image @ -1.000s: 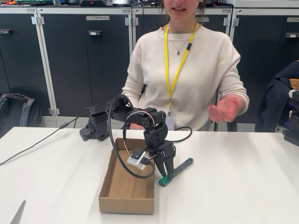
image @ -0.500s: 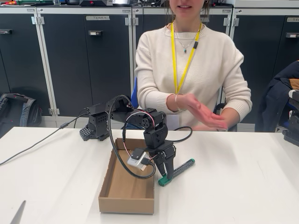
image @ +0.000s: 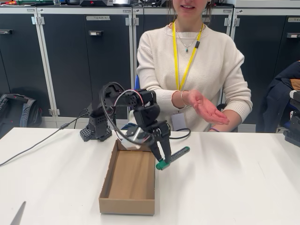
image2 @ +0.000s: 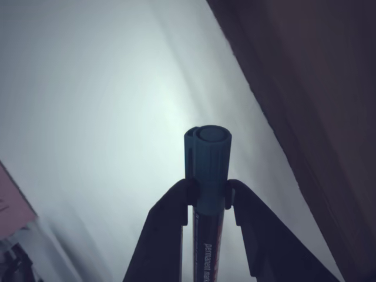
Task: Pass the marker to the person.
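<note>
My black gripper (image: 165, 157) is shut on the marker (image: 174, 157), a dark pen with a teal-green cap, and holds it lifted above the white table, cap end lower left. In the wrist view the two fingers (image2: 170, 217) clamp the marker (image2: 208, 170) by the lower part of its cap, with pale print on the barrel. The person (image: 197, 70) in a cream sweater with a yellow lanyard sits behind the table. One open hand (image: 206, 107), palm up, is held out above and to the right of the marker, apart from it.
An open cardboard box (image: 128, 204) lies on the white table (image: 234, 187) just left of the gripper. The arm's base (image: 97, 126) stands at the back with cables trailing left. Dark cabinets line the back wall.
The arm has lifted the marker off the table and drawn it up and back. The person's hand has turned palm up and is held out toward it.
</note>
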### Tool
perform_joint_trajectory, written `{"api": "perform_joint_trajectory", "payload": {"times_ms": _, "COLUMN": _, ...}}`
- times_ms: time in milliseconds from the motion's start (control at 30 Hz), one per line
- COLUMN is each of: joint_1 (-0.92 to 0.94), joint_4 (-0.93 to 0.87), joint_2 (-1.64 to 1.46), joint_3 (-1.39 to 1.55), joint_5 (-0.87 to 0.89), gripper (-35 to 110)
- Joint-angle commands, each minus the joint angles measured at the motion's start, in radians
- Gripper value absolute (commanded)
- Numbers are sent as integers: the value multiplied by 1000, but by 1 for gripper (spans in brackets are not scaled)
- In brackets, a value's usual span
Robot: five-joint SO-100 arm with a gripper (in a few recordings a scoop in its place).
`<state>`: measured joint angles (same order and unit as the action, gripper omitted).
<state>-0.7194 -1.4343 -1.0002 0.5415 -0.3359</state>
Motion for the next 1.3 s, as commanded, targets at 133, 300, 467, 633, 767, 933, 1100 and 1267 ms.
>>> {"api": "perform_joint_trajectory", "payload": {"times_ms": 133, "joint_1": 60, "joint_4": 101, "joint_2": -239, "joint_3": -9, "joint_5": -173, "gripper": -5}}
{"api": "perform_joint_trajectory", "payload": {"times_ms": 300, "joint_1": 14, "joint_4": 160, "joint_2": -221, "joint_3": -63, "joint_5": -235, "gripper": -5}}
{"api": "perform_joint_trajectory", "payload": {"times_ms": 467, "joint_1": -84, "joint_4": 172, "joint_2": -104, "joint_3": -282, "joint_5": -328, "gripper": -5}}
{"api": "perform_joint_trajectory", "payload": {"times_ms": 633, "joint_1": -192, "joint_4": 155, "joint_2": -6, "joint_3": -472, "joint_5": -411, "gripper": -5}}
{"api": "perform_joint_trajectory", "payload": {"times_ms": 767, "joint_1": -264, "joint_4": 133, "joint_2": 77, "joint_3": -643, "joint_5": -434, "gripper": -5}}
{"api": "perform_joint_trajectory", "payload": {"times_ms": 933, "joint_1": -325, "joint_4": 181, "joint_2": 114, "joint_3": -730, "joint_5": -471, "gripper": -5}}
{"api": "perform_joint_trajectory", "payload": {"times_ms": 1100, "joint_1": -367, "joint_4": 259, "joint_2": 144, "joint_3": -730, "joint_5": -514, "gripper": -5}}
{"api": "perform_joint_trajectory", "payload": {"times_ms": 1267, "joint_1": -410, "joint_4": 291, "joint_2": 212, "joint_3": -733, "joint_5": -565, "gripper": -5}}
